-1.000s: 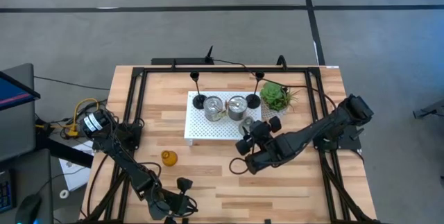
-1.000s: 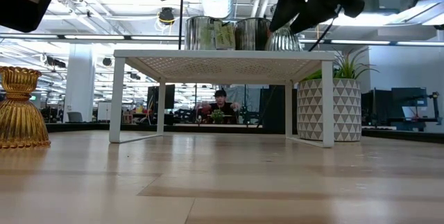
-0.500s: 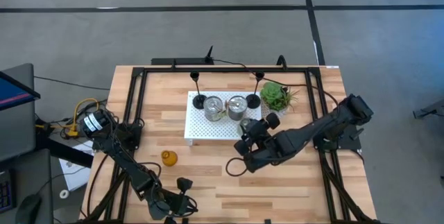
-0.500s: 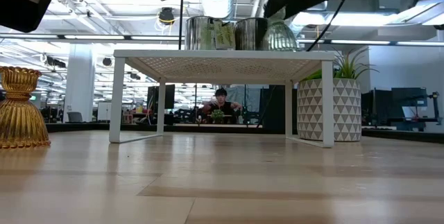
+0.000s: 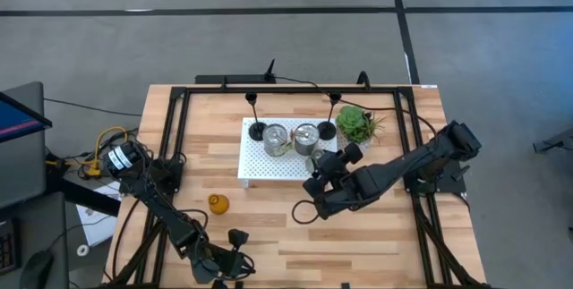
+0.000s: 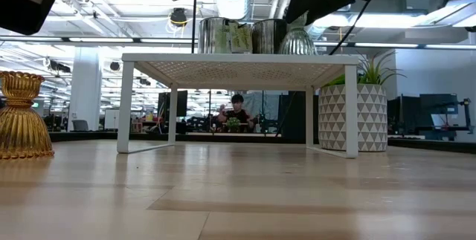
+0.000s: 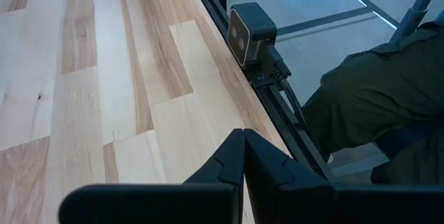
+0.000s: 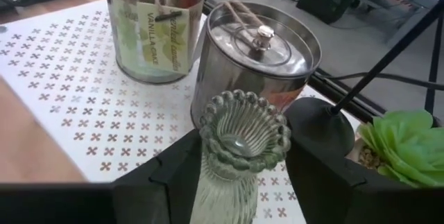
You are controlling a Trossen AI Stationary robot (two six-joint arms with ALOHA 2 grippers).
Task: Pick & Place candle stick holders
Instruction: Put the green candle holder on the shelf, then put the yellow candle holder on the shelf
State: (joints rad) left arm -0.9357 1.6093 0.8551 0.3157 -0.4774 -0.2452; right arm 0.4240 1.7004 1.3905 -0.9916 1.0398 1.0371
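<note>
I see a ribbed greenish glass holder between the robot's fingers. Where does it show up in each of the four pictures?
High view: the grey-green holder sits at the white tray's right front corner, mostly hidden under the right gripper.
Low view: on the tray top, right of the silver tins.
Left wrist view: not in it.
Right wrist view: centre bottom, between the jaws.
Shared landmark: the lidded silver tin, just behind it.

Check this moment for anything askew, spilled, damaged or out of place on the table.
Nothing is tipped, spilled or broken. The one outlier is the amber holder, upright and alone on the bare wood, off the white tray where the others stand. The right gripper has its fingers either side of the grey-green holder there.
</note>
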